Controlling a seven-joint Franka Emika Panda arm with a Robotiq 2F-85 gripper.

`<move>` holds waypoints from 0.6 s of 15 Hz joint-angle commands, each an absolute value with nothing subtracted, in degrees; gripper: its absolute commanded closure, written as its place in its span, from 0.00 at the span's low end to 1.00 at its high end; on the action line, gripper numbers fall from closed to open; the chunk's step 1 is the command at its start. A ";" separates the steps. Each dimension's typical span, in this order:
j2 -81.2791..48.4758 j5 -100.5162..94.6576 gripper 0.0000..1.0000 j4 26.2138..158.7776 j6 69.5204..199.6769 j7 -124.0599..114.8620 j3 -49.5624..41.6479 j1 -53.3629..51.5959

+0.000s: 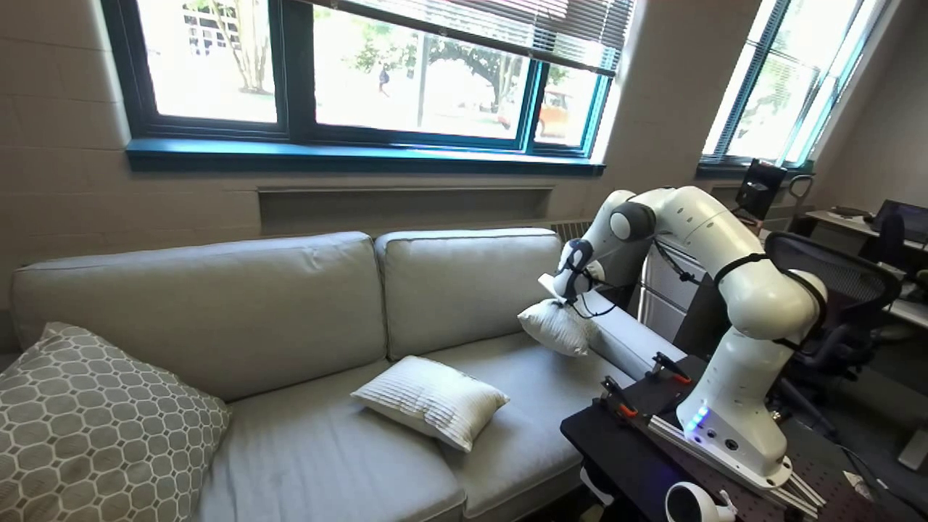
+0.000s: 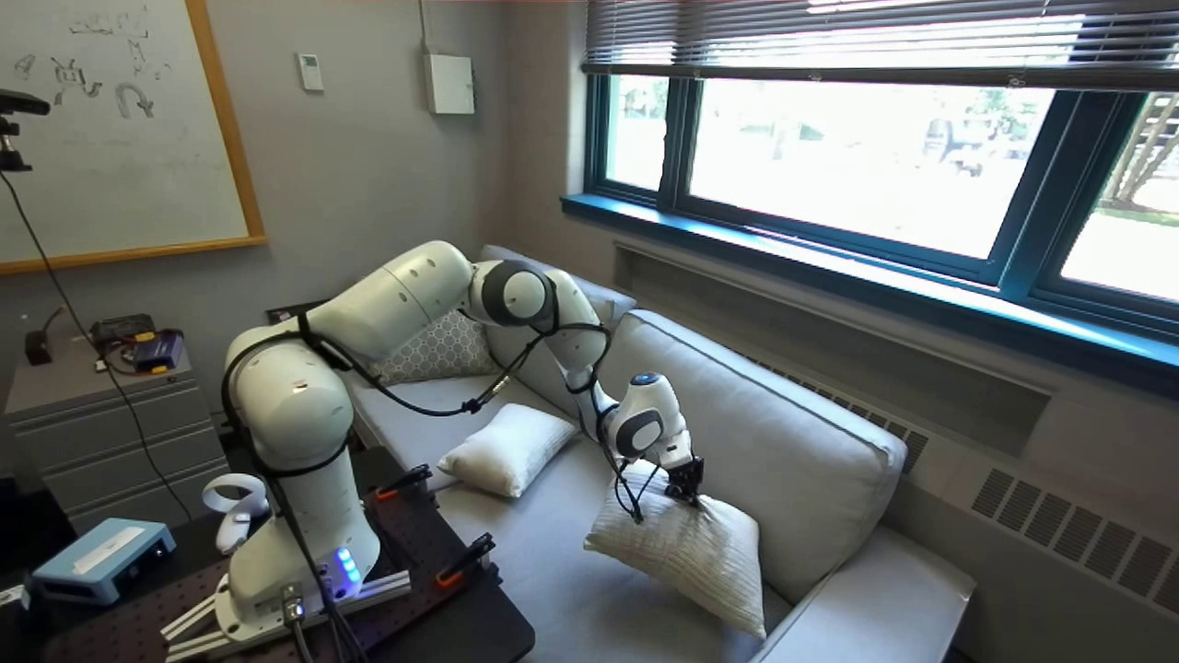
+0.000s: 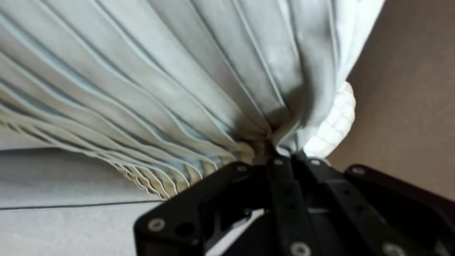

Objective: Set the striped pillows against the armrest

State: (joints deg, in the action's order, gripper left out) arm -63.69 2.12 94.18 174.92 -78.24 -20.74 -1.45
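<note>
My gripper is shut on a bunched fold of a striped pillow; the pinched cloth gathers between its fingertips. In both exterior views this pillow leans tilted at the sofa's end, by the back cushion and close to the armrest. I cannot tell whether pillow and armrest touch. The gripper grips it from above, at its upper part. The other striped pillow lies flat on the seat, around the seam between the two seat cushions.
A large lattice-patterned cushion rests at the far end of the sofa. Tall back cushions stand behind the held pillow. The robot's black table with orange-tipped clamps stands against the sofa's front.
</note>
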 commanded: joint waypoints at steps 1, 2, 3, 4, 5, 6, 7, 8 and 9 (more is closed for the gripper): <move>-52.21 10.91 0.99 107.77 178.45 -78.37 -21.26 -3.09; -50.00 13.46 0.99 110.54 179.26 -78.59 -21.42 -3.37; -47.86 15.94 0.99 113.33 180.16 -78.92 -21.65 -3.69; -45.91 18.36 0.99 116.05 181.22 -79.43 -22.06 -4.30; -44.38 20.72 0.99 117.93 181.71 -79.91 -22.45 -4.70; -43.05 22.97 0.99 119.63 182.03 -80.55 -23.03 -5.29; -42.04 24.90 0.99 120.69 181.38 -81.17 -23.53 -5.54; -41.34 26.58 0.99 121.32 180.26 -81.92 -23.88 -5.61; -40.83 27.76 0.99 121.35 178.37 -82.75 -23.80 -5.10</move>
